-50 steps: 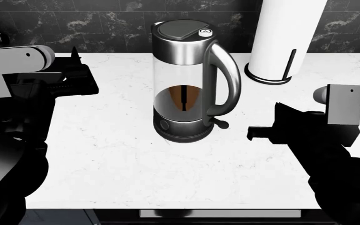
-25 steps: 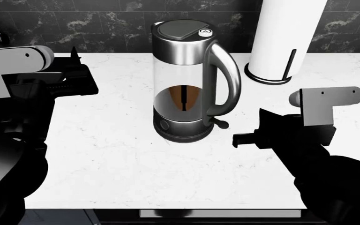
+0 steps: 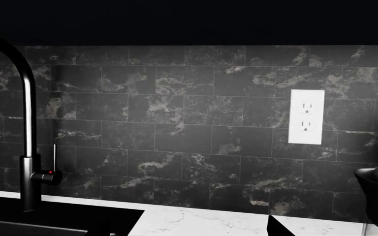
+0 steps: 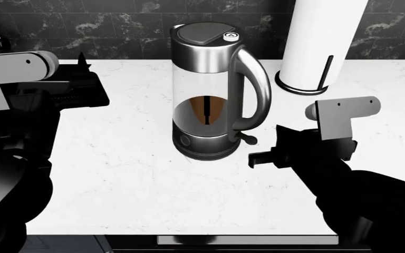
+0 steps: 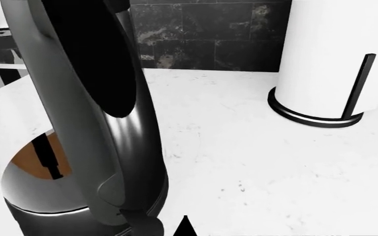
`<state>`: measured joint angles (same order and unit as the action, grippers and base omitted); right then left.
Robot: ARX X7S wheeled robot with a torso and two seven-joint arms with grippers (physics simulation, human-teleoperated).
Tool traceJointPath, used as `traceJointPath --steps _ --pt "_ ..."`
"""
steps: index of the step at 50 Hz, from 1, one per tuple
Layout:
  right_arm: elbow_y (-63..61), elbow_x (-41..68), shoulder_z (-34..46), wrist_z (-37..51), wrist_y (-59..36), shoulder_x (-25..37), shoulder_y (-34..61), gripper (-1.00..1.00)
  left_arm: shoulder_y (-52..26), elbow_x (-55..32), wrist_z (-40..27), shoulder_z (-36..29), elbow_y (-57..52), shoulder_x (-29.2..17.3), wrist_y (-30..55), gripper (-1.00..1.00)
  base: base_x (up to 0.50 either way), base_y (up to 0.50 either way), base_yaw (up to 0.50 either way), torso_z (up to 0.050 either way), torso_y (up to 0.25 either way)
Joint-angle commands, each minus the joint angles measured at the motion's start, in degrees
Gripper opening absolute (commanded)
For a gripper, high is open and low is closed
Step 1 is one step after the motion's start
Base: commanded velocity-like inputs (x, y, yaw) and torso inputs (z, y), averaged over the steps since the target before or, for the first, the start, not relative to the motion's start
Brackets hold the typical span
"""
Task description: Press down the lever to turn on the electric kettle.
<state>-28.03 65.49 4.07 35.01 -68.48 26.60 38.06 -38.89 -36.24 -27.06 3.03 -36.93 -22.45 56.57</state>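
Observation:
The electric kettle [image 4: 206, 79] stands upright mid-counter, with a clear glass body, steel lid and base, and a loop handle on its right. The lever [image 4: 249, 139] is a small dark tab sticking out under the handle foot. My right gripper [image 4: 253, 159] is shut and empty, low over the counter just right of and in front of the lever, not touching it. In the right wrist view the kettle [image 5: 77, 123] fills the left, the lever [image 5: 144, 227] sits beside my gripper's tip [image 5: 185, 227]. My left gripper [image 4: 84, 63] is open and empty, far left of the kettle.
A white paper-towel roll [image 4: 322, 42] on its stand is at the back right, also in the right wrist view [image 5: 340, 59]. The left wrist view shows a black faucet [image 3: 28, 123], a sink, a wall outlet [image 3: 306, 117] and the dark tiled wall.
My right gripper has moved left across the counter, closer to the kettle's base and the lever. The left arm and the kettle have hardly moved.

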Motion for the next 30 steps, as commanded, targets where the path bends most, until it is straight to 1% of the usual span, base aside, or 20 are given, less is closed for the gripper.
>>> traceJointPath --steps 1,18,30 --pt "1.20 -1.19 1.72 -1.37 1.21 -0.38 -0.29 -1.00 -0.04 -0.24 -0.22 -0.01 0.07 -0.06 -0.13 1.00 0.00 0.00 0.00 0.000 0.000" --pt "2.77 -2.32 3.57 -2.94 2.60 -0.92 0.41 -1.00 0.41 -0.42 -0.38 0.13 0.16 -0.36 -0.69 1.00 0.00 0.00 0.00 0.000 0.000" --pt "3.29 -3.05 4.29 -3.74 3.78 -0.77 -0.79 -1.00 0.27 -0.86 -0.85 0.23 -0.18 -0.44 -0.41 1.00 0.00 0.00 0.00 0.000 0.000"
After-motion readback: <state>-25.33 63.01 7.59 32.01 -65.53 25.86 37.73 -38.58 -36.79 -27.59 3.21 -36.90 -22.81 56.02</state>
